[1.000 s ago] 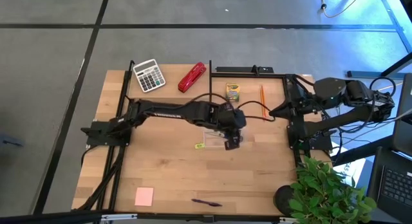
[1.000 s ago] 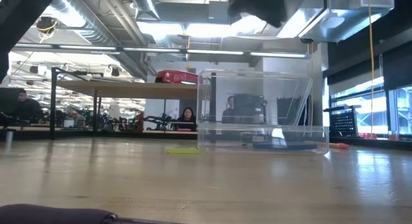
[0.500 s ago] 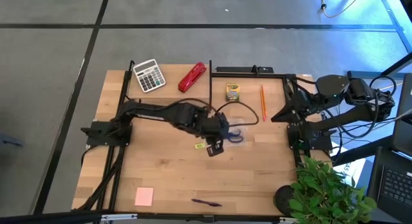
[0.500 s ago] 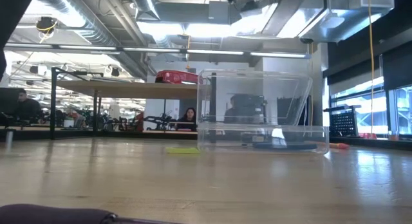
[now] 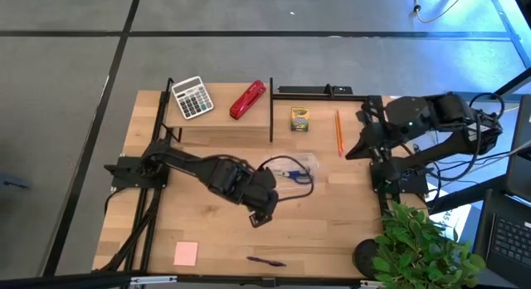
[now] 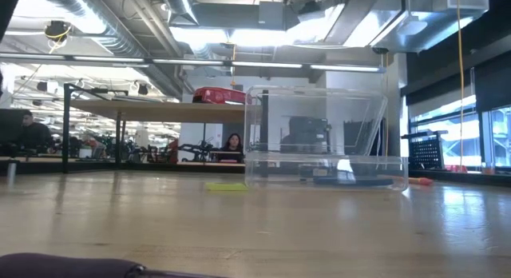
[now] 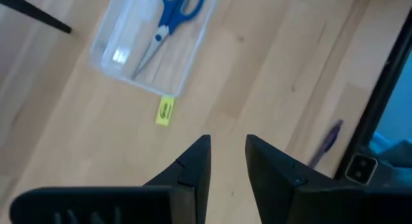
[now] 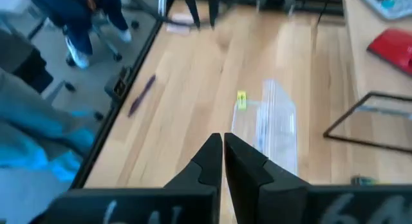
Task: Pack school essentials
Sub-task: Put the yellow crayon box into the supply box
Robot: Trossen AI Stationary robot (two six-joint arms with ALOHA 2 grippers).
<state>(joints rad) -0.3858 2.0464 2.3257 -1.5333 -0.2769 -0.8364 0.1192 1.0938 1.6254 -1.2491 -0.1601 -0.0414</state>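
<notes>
Pulling my left claw [image 5: 259, 216] back off the clear box [image 5: 290, 167], empty, fingers slightly apart; blue-handled scissors [image 5: 292, 175] now lie inside. Left wrist view: tiny yellow block [image 7: 165, 111] beside box, likely next. Right claw [image 8: 223, 145] clenched, parked at bench [image 5: 332, 231] edge.

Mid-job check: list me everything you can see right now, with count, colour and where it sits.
scissors: one, blue-handled, inside the clear container
clear container: one, table centre
yellow block: one, on the table beside the container
crayon box: one, yellow-green, far side
pencils: two, orange, right of the crayon box
sticky-note pad: one, pink, near left corner
pen: one, dark purple, near edge
calculator: one, grey-white, far left
stapler: one, red, beside the calculator
plant: one, green, near right corner
left gripper: jaws apart, empty, above table centre
right gripper: jaws shut, empty, right edge
</notes>
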